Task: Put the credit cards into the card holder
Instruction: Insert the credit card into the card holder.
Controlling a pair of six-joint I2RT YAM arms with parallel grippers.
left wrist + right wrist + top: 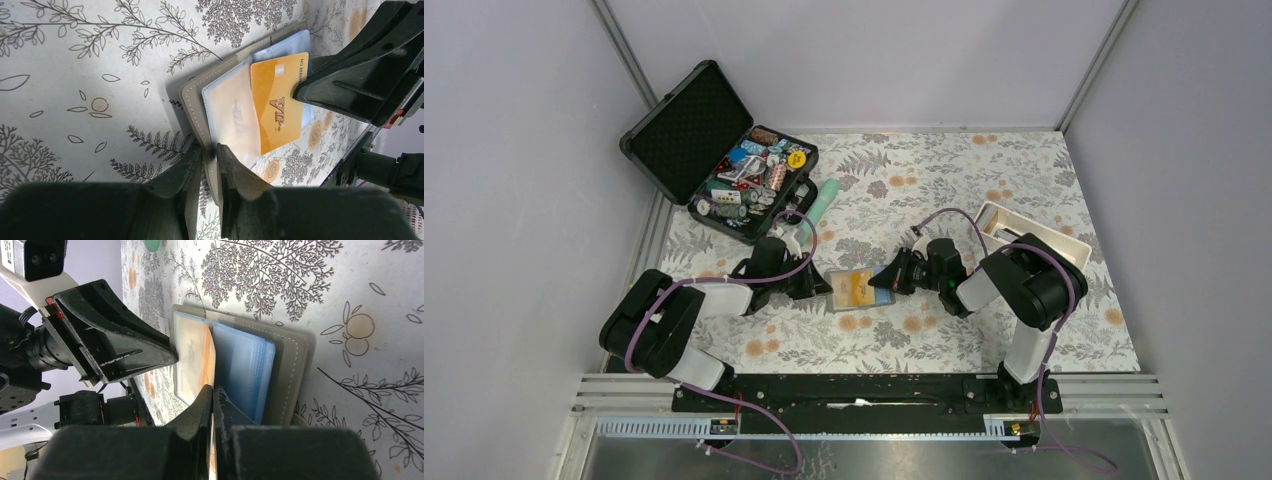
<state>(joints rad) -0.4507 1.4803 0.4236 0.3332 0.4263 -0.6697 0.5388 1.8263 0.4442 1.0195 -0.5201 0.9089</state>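
Note:
The grey card holder [842, 298] lies open on the floral cloth between the two arms. My left gripper [210, 149] is shut on its stitched grey edge [192, 107]. An orange-yellow credit card [277, 100] marked VIP sits partly under a clear inner sleeve [230, 115], with bluish sleeves [242, 367] beside it. My right gripper [212, 389] is shut on the card's near edge, and a broad part of the card [210, 357] shows there. In the top view the right gripper [884, 283] meets the holder from the right and the left gripper [821, 285] from the left.
An open black hard case [724, 165] full of small items stands at the back left. A mint-green tube [826, 198] lies next to it. A white oblong tray [999, 215] sits behind the right arm.

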